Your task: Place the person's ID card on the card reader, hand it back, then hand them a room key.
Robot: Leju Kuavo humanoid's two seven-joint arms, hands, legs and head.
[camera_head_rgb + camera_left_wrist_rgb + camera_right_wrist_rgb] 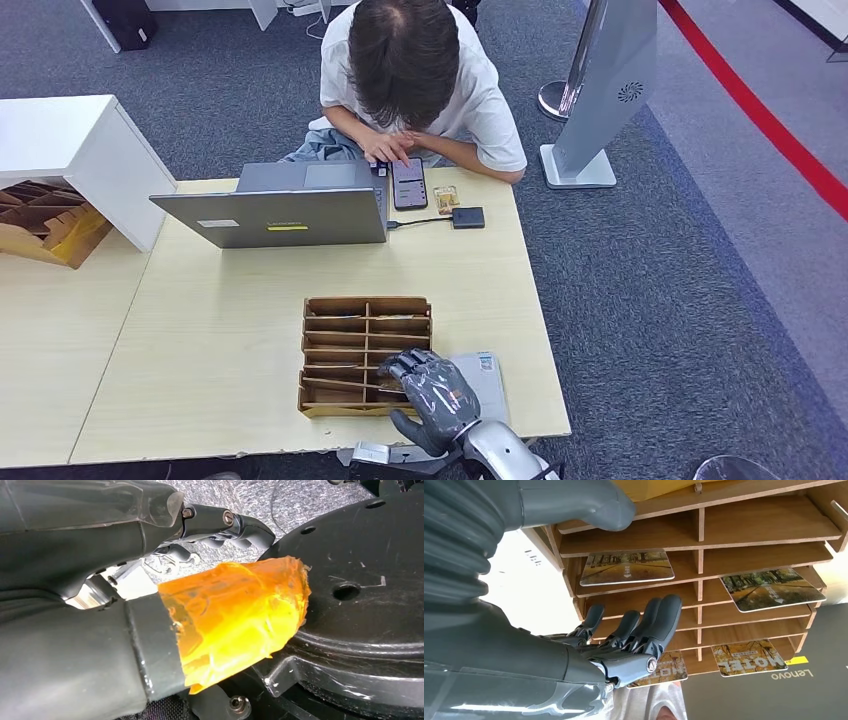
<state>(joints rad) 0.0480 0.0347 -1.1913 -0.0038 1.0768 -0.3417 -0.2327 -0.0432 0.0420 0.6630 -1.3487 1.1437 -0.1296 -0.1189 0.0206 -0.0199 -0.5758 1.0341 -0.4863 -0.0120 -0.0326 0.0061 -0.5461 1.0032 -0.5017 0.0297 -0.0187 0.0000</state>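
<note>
A: Room key cards (pixel 627 567) lie in the wooden slotted rack (pixel 366 354) near your edge of the table (pixel 200 350); the right wrist view shows you four, each standing in its own slot.

B: How do they look?

A: Printed with an autumn avenue of yellow trees; two of them, (pixel 748 658) for one, carry the word MOTEL.

B: And your right hand (pixel 432 392)?

A: It hovers over the rack's near right corner, fingers (pixel 659 622) spread and holding nothing, thumb just off the rack's near edge. Just beside the rack lies a pale card reader (pixel 482 380), partly under the hand.

B: The left hand?

A: You see its orange-taped thumb (pixel 235 615) in the left wrist view; I cannot tell its state.

B: The far side?

A: A person (pixel 410 70) bends over a phone (pixel 408 184) beside the Lenovo laptop (pixel 285 205). A small yellowish card (pixel 446 194) lies next to the phone.
</note>
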